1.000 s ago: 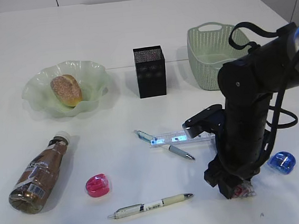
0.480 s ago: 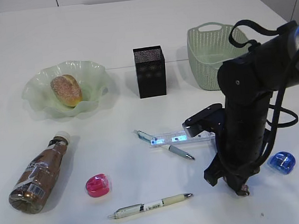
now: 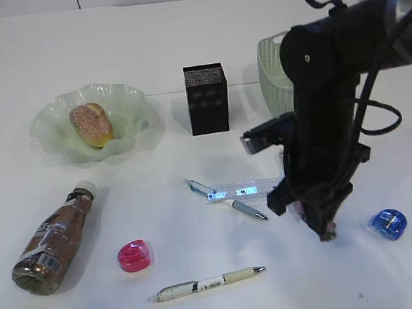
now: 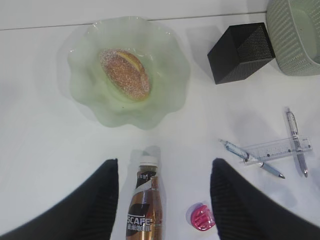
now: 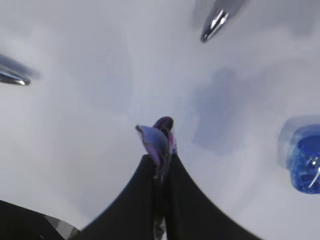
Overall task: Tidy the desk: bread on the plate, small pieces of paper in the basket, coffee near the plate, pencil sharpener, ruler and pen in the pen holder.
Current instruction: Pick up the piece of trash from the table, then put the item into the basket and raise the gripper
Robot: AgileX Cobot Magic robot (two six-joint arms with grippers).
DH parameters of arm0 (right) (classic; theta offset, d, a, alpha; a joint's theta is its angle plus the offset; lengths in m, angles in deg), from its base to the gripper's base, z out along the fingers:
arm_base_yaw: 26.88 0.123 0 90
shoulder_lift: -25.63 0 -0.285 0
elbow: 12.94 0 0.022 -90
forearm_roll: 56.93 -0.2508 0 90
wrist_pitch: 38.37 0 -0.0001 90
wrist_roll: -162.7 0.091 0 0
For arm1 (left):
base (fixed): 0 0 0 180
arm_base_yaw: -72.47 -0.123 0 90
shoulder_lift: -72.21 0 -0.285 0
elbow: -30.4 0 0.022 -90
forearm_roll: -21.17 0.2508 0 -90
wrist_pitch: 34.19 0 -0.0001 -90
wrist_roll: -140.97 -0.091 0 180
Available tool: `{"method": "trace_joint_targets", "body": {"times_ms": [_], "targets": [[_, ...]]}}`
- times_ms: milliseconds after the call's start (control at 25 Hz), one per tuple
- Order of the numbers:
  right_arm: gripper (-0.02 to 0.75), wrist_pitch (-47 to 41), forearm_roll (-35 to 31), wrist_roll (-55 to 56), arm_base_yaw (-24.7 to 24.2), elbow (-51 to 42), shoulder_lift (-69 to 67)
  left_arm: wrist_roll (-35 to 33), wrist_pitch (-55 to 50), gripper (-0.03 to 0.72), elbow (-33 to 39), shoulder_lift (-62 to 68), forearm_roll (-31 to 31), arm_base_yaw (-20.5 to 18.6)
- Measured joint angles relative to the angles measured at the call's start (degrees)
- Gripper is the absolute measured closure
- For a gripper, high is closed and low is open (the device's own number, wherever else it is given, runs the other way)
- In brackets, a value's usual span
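My right gripper is shut on a small pink-and-purple piece of paper and holds it above the desk, left of the blue pencil sharpener. My left gripper hangs open above the coffee, which lies on its side. The bread sits in the plate. A clear ruler lies across a pen, and a second pen lies near the front. A pink pencil sharpener rests beside the coffee.
The black mesh pen holder stands at the centre back. The green basket is behind the right arm, partly hidden by it. The left arm does not show in the exterior view.
My right gripper has shut on the paper wad and lifted it off the desk, the arm rising and swinging back. The left gripper has stayed put.
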Motion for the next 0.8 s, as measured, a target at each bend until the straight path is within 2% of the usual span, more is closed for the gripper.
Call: {"method": "trace_joint_targets", "body": {"times_ms": [80,360,600,720,800], "targets": [[0.705,-0.14,-0.15,0.12,0.00,0.66,0.00,0.00,0.00,0.279,0.00,0.00,0.00,0.00],[0.706,-1.72,-0.23,4.23,0.00,17.21,-0.09,0.00,0.00,0.279,0.00,0.00,0.00,0.00],[0.707,-2.31,8.92,8.77,-0.39,32.13,-1.26,0.00,0.00,0.281,0.00,0.00,0.00,0.00],[0.707,-2.53,10.31,10.07,-1.63,38.86,-2.96,0.00,0.00,0.281,0.00,0.00,0.00,0.00],[0.707,-2.53,10.31,10.07,-1.63,38.86,-2.96,0.00,0.00,0.282,0.00,0.00,0.00,0.00]]}}
